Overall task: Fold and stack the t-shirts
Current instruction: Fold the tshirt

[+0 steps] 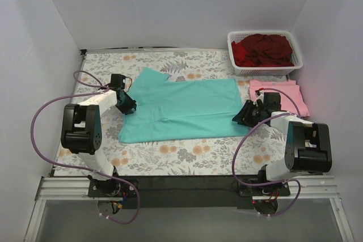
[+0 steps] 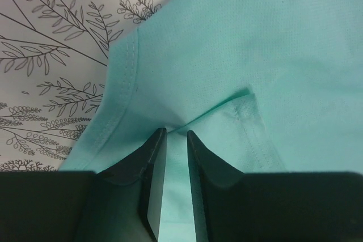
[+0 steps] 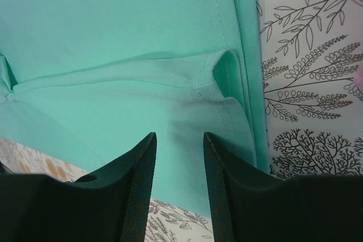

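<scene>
A teal-green t-shirt (image 1: 184,109) lies spread across the middle of the floral table, its lower part folded over. My left gripper (image 1: 129,107) is at the shirt's left edge. In the left wrist view its jaws (image 2: 176,132) stand narrowly apart with a raised pleat of teal cloth (image 2: 238,55) just beyond them, beside a stitched hem. My right gripper (image 1: 241,117) is at the shirt's right edge. In the right wrist view it (image 3: 178,135) is open over the teal cloth (image 3: 113,38), near a small lifted fold at the hem. A folded light pink t-shirt (image 1: 283,96) lies right of it.
A white lattice basket (image 1: 295,60) at the back right holds dark red t-shirts (image 1: 262,49). White walls close in the table on three sides. The arm bases and purple cables (image 1: 39,117) are at the near edge.
</scene>
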Robot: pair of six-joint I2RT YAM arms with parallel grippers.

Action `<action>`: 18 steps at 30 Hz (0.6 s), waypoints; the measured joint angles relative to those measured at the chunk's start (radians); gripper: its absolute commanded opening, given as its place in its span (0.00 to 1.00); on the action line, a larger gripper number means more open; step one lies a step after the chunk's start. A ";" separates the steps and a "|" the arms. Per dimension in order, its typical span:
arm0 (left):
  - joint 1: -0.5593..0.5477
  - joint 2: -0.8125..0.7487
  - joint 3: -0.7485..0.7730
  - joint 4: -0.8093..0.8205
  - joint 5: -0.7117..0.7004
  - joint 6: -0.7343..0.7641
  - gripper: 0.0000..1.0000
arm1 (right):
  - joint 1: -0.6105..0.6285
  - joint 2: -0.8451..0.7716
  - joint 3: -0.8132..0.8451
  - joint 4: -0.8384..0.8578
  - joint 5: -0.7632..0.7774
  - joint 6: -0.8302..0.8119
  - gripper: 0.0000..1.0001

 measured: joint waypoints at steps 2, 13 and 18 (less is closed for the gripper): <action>0.002 -0.006 0.003 0.001 -0.009 0.000 0.26 | 0.000 0.000 -0.002 0.003 -0.006 0.000 0.46; -0.049 -0.267 -0.015 0.034 -0.002 0.001 0.32 | -0.001 -0.008 -0.002 -0.002 -0.019 -0.004 0.45; -0.061 -0.347 -0.082 0.033 0.015 0.004 0.32 | 0.005 -0.048 -0.002 -0.023 -0.023 -0.008 0.45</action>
